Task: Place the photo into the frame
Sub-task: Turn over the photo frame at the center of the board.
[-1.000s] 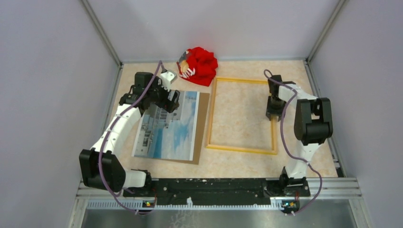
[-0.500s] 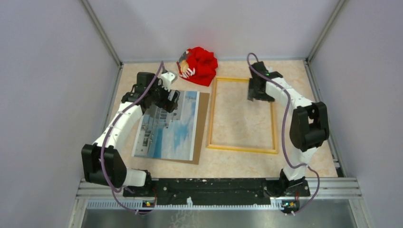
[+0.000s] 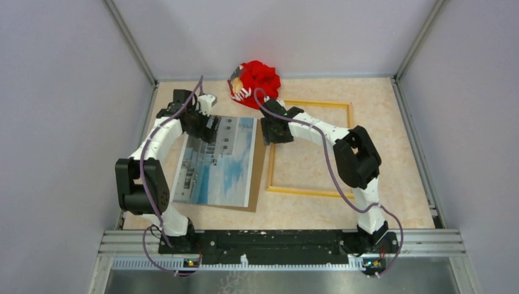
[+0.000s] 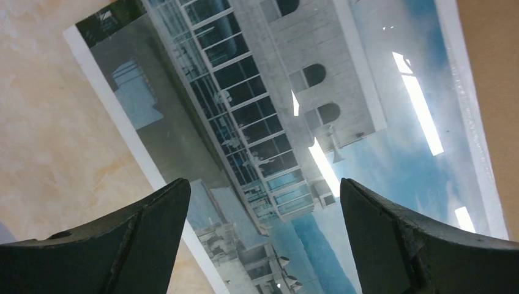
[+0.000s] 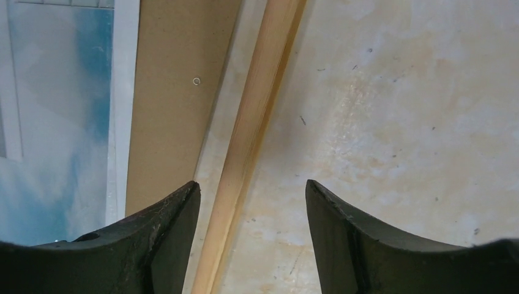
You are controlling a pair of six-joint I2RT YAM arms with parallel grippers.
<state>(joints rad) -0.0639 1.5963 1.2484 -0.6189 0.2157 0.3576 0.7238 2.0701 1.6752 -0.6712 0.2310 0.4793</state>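
Yellow frame (image 5: 248,153) between right fingers (image 5: 156,245); photo (image 4: 294,122) below left fingers (image 4: 134,245).

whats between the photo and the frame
The exposed edge of the brown backing board beside the photo, then a narrow band of bare table before the frame; clearest in the right wrist view.

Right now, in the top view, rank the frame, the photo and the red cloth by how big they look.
1. frame, only slightly ahead of the next
2. photo
3. red cloth, clearly smallest
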